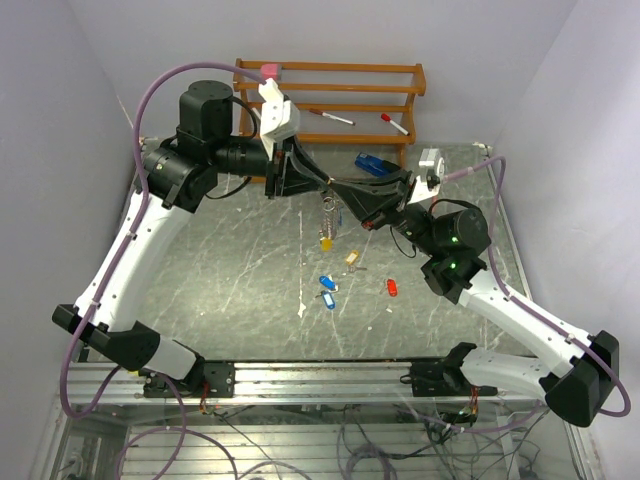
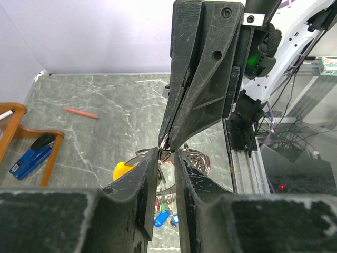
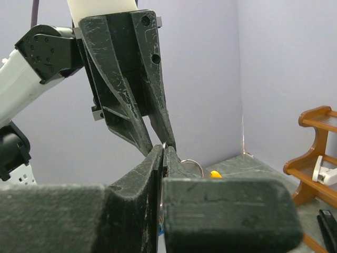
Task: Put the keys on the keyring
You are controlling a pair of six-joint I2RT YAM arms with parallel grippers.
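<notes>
Both grippers meet in mid-air above the table's middle. My left gripper (image 1: 327, 190) (image 2: 167, 154) and my right gripper (image 1: 347, 200) (image 3: 165, 148) are tip to tip, each pinching the silver keyring (image 1: 328, 212) (image 2: 197, 161) (image 3: 192, 164). The ring hangs below them with a yellow-tagged key (image 1: 325, 242) (image 2: 124, 171) (image 3: 216, 174) on it. On the table below lie a tan-tagged key (image 1: 352, 258), two blue-tagged keys (image 1: 327, 282) (image 1: 328, 298) and a red-tagged key (image 1: 392, 287). One blue tag (image 2: 161, 218) shows between the left fingers.
A wooden rack (image 1: 330, 85) (image 2: 21, 137) (image 3: 316, 153) stands at the back with two markers (image 1: 330, 117) on it. A blue stapler (image 1: 370, 163) (image 2: 31, 155) lies by it. A red marker (image 2: 79, 112) lies on the table.
</notes>
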